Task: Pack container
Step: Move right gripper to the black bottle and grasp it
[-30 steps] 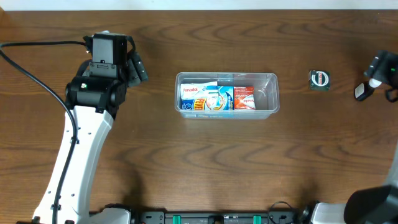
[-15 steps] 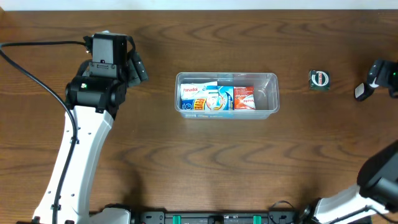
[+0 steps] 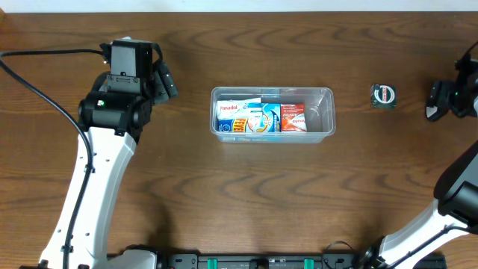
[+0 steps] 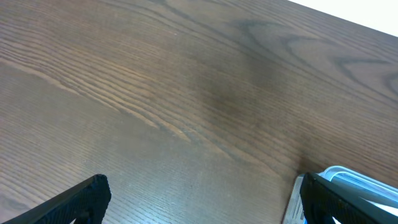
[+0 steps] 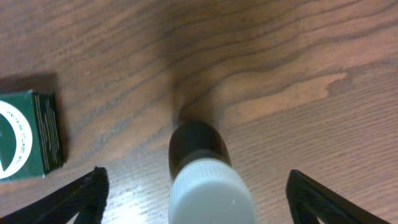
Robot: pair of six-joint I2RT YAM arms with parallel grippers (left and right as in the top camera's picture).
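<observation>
The clear plastic container (image 3: 324,113) sits mid-table and holds several small boxes: blue-white ones (image 3: 246,118) and an orange one (image 3: 293,117). My right gripper (image 3: 439,101) is at the far right edge, open, with its fingers on either side of a dark bottle with a white cap (image 5: 202,177) that stands on the table; the fingers (image 5: 81,194) do not touch it. The bottle also shows in the overhead view (image 3: 432,111). My left gripper (image 3: 167,82) is open and empty, left of the container, whose corner (image 4: 341,173) shows at the left wrist view's right edge.
A small green box with a round white label (image 3: 383,96) lies between the container and the bottle; it also shows in the right wrist view (image 5: 28,134). A black cable (image 3: 45,82) runs along the left arm.
My right gripper has swung and come down over the white-capped bottle at the right edge. The bottle, the container and the left arm have not moved.
</observation>
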